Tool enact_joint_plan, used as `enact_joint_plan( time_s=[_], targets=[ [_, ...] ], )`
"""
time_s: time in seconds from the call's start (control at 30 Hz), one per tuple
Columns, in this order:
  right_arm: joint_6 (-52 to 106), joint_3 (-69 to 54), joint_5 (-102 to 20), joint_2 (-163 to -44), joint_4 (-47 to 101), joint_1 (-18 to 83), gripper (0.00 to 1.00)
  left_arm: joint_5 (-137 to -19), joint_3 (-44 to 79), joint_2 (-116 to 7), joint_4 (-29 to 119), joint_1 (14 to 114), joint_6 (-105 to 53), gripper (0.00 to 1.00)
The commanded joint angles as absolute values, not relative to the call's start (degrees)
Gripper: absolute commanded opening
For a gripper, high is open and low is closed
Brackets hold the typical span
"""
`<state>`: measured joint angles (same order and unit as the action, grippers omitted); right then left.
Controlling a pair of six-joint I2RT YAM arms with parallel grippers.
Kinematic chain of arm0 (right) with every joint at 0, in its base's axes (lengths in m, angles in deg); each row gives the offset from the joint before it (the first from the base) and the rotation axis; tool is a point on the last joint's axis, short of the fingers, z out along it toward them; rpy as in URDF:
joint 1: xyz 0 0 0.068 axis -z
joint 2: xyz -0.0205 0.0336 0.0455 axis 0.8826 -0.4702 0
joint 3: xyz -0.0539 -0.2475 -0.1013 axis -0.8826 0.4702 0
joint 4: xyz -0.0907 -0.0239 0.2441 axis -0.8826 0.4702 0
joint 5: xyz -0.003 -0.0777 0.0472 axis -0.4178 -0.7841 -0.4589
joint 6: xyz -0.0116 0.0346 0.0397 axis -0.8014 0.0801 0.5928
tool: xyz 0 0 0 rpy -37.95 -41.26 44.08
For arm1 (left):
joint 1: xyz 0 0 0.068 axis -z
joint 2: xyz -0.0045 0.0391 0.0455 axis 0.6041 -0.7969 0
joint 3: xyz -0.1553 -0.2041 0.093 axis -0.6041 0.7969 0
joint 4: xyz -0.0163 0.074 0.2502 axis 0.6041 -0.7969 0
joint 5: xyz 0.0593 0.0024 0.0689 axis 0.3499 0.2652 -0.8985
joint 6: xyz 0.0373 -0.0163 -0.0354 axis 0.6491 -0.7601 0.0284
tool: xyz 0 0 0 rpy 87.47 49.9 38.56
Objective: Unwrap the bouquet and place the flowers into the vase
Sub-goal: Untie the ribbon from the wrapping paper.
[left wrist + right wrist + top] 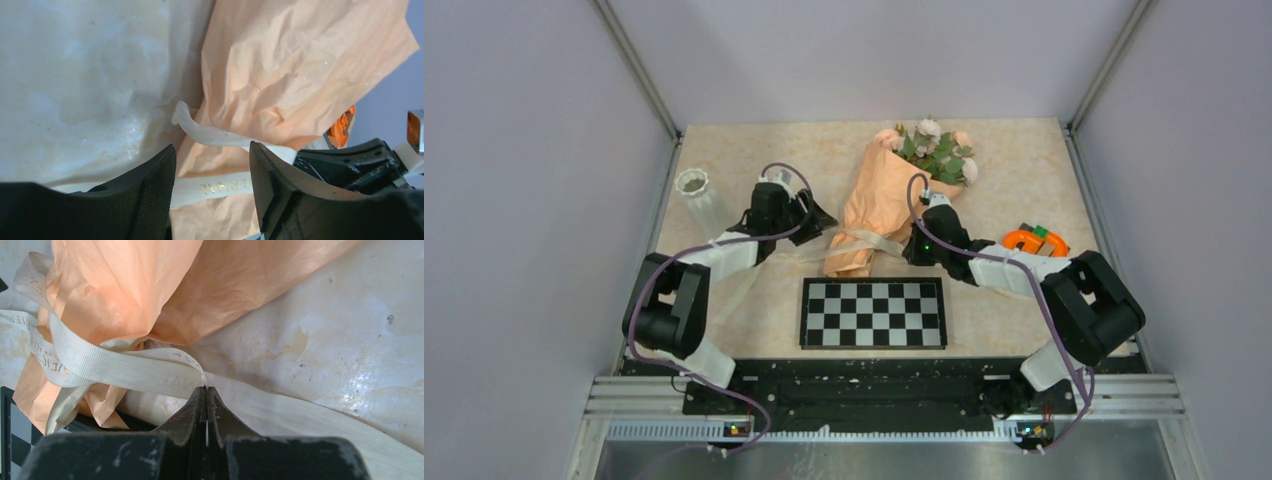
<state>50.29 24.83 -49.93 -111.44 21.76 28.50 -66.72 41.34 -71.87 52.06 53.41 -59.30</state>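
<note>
Only from above can I see the whole bouquet (879,205) lying on the table (1024,180), its flowers (939,150) pointing away from me, and the vase (702,195) standing off to the left. My wrist views show just orange paper and ribbon (125,367). My left gripper (212,150) is partly open and holds nothing; the ribbon runs past the gap, with the bouquet just beyond. My right gripper (206,390) is pinched tight on the ribbon, beside the paper.

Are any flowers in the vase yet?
No, the vase is empty; the flowers poke out of the paper-wrapped bouquet.
</note>
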Motion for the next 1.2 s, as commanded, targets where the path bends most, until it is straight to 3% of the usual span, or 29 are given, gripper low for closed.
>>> enact_joint_plan(
  time_s=[0.0,0.47,0.6,1.17],
  targets=[
    [50.26,25.4,-49.78,-109.81,20.3,28.91,0.0,-70.01,43.49,-65.95,53.71,55.88,-61.28,0.61],
    [50.29,25.51,-49.69,-109.54,20.29,28.99,0.0,-70.88,45.53,-65.58,63.8,62.6,-73.83,0.66],
    [50.26,25.51,-49.64,-109.47,20.29,28.97,0.0,-70.32,45.45,-67.76,65.89,62.99,-75.21,0.71],
    [50.28,25.4,-49.75,-109.2,20.56,28.99,0.0,-69.01,44.28,-74.5,69.96,63.85,-78.1,0.71]
  ],
)
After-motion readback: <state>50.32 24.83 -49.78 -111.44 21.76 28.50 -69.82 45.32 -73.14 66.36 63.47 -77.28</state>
